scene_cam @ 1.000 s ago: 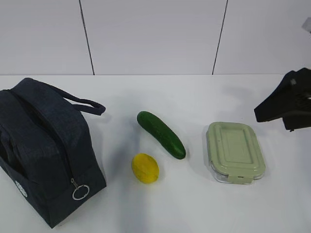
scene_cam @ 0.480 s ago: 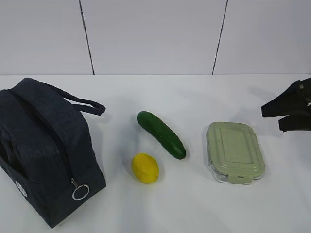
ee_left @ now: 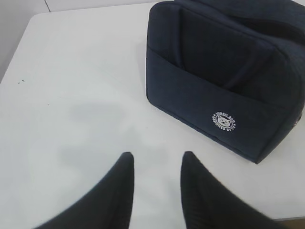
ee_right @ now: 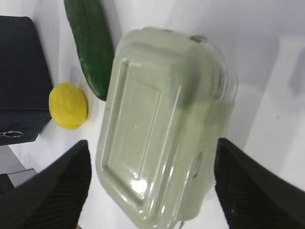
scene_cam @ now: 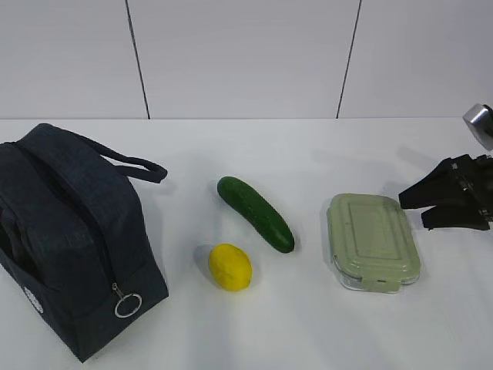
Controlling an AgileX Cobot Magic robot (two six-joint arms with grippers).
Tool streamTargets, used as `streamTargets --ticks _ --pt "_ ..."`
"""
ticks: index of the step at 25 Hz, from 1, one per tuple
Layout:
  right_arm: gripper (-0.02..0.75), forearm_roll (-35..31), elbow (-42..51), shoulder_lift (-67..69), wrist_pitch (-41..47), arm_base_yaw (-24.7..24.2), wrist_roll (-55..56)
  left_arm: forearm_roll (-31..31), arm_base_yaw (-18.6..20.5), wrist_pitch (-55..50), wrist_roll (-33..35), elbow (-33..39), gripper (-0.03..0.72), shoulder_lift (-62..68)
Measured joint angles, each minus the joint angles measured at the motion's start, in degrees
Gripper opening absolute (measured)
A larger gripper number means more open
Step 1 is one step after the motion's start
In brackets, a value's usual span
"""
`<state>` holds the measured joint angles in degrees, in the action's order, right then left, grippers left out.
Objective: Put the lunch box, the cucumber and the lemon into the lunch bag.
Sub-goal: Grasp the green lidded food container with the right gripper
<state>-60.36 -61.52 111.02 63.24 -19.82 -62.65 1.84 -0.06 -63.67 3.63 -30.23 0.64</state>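
On the white bench (scene_cam: 308, 324), four task items lie in a rough row. At the left stands the lunch bag (scene_cam: 69, 254), dark navy and boxy, its looped strap handle (scene_cam: 127, 160) reaching toward the middle and a silver ring pull (scene_cam: 127, 305) hanging at its near corner; the left wrist view shows a small round white logo (ee_left: 224, 121) on its side panel. Right of the bag, the cucumber (scene_cam: 255, 213) lies at a slant, its near end pointing toward the right. The lemon (scene_cam: 229, 267) rests just in front of the cucumber, close to it but apart. Farther right sits the lunch box (scene_cam: 373, 240), a clear container closed by a pale green lid, flat on the bench.

Right end effector (scene_cam: 412, 210): at the right edge of the exterior view, near the lunch box's far right corner, fingers spread wide; its wrist view frames the lunch box between the two dark fingers (ee_right: 52, 191), nothing grasped.

Left end effector (ee_left: 155, 164): over bare bench beside the bag, fingers partly apart, holding nothing.
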Motion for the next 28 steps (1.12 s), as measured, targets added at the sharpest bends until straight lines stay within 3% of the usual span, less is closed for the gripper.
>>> streamTargets --ticks 6,28 --pt "0.604 0.08 -3.93 4.14 1.40 -0.65 -0.38 0.00 0.00 0.00 0.00 0.00 0.242 0.00" --pt "0.596 -6.00 -4.48 14.15 2.89 -0.65 -5.03 0.00 0.00 0.00 0.00 0.00 0.242 0.00"
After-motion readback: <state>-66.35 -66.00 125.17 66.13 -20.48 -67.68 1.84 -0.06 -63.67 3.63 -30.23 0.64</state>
